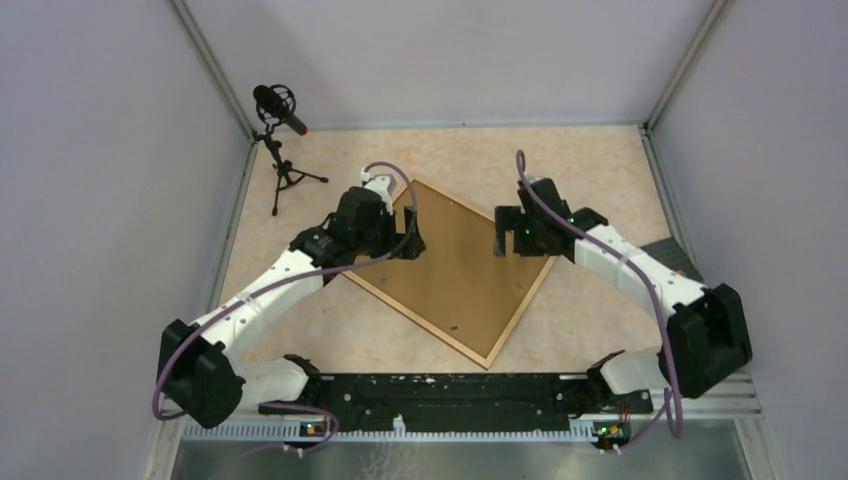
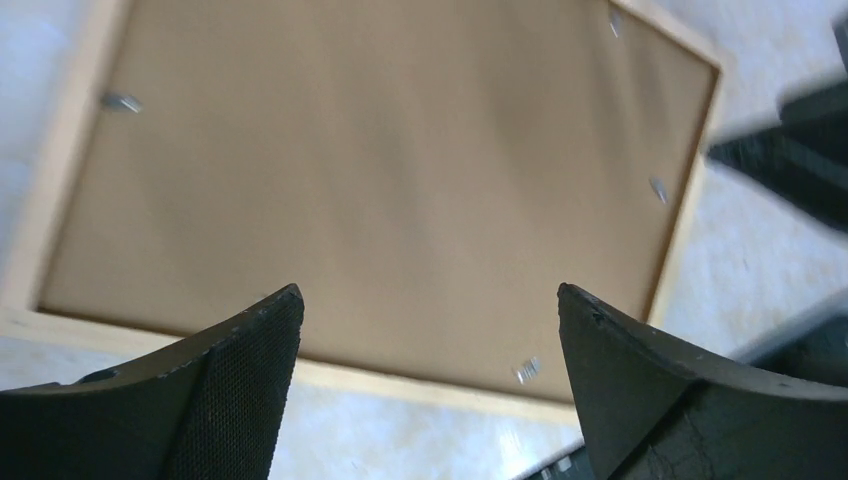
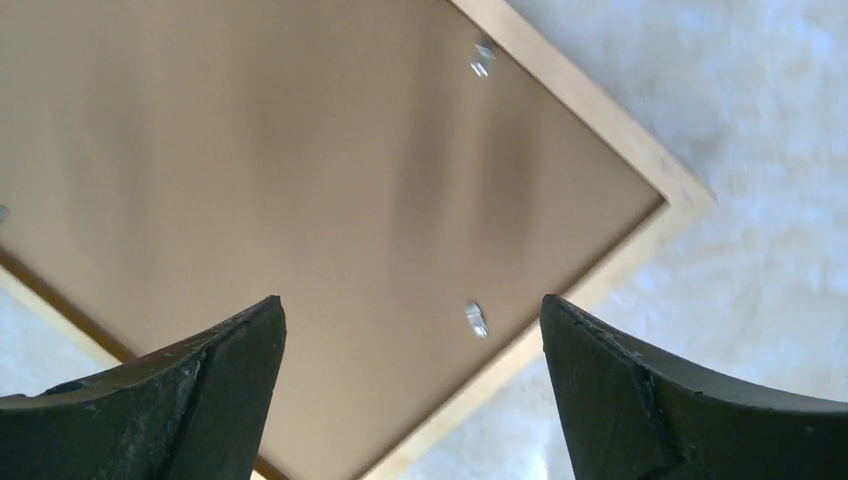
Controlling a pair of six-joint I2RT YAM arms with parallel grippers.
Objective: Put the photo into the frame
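The light wood frame lies face down, turned like a diamond, mid-table. A plain brown backing board fills it, and small metal tabs sit along its edges. The photo is hidden. My left gripper hovers open over the frame's upper left edge. In the left wrist view the left gripper has only the board and rim below it. My right gripper hovers open over the upper right part. The right wrist view shows nothing between the right gripper's fingers, with the board and rim beneath.
A black microphone on a small tripod stands at the back left of the beige table. Grey walls close in the table on three sides. The right arm's dark gripper body shows at the right edge of the left wrist view.
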